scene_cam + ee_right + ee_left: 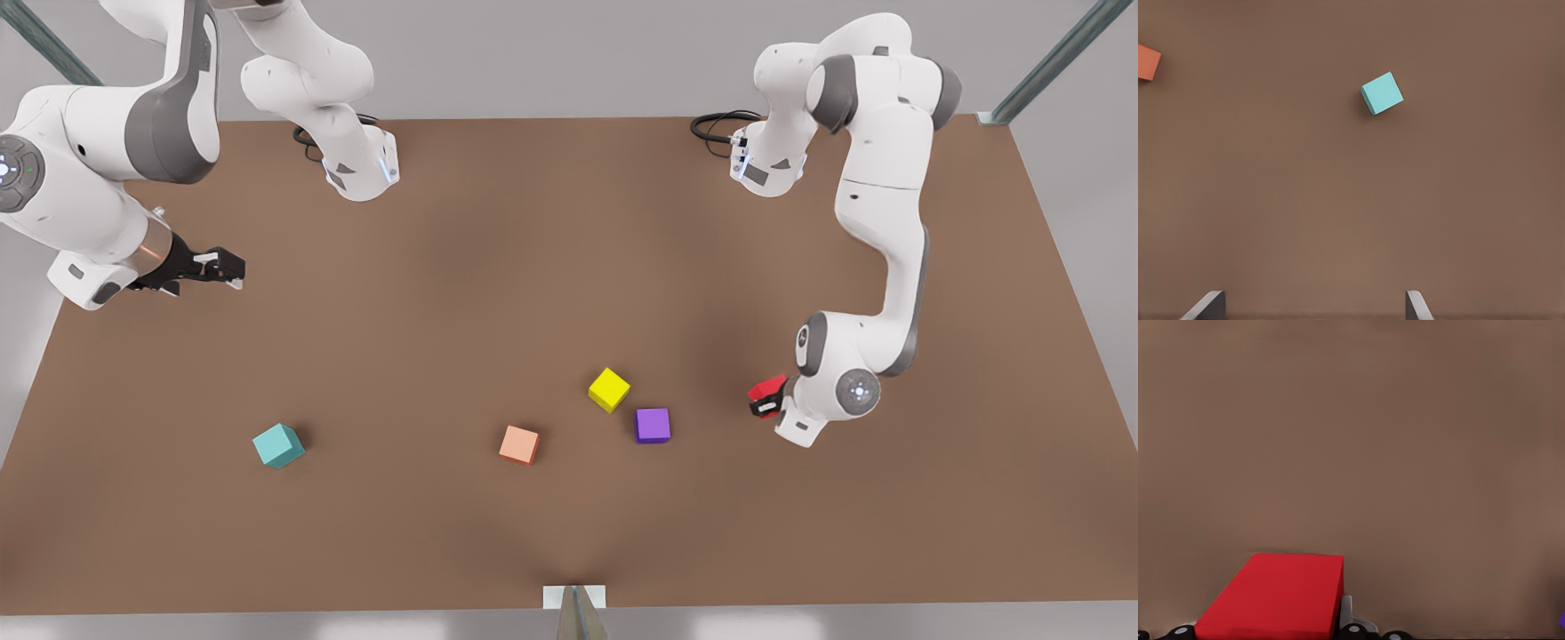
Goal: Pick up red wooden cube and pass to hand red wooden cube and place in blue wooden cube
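Red wooden cube [765, 388] clamped in my left pincer [766, 400] above table; right pincer [222, 267] wide, waiting; handover and blue wooden cube [277, 444] placement remain.

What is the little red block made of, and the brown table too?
The small red cube, shut in the left gripper, looks like painted wood or plastic: flat matte faces, no grain showing, so it's hard to say. The brown table looks like smooth, dull board, without shine. The right gripper waits open.
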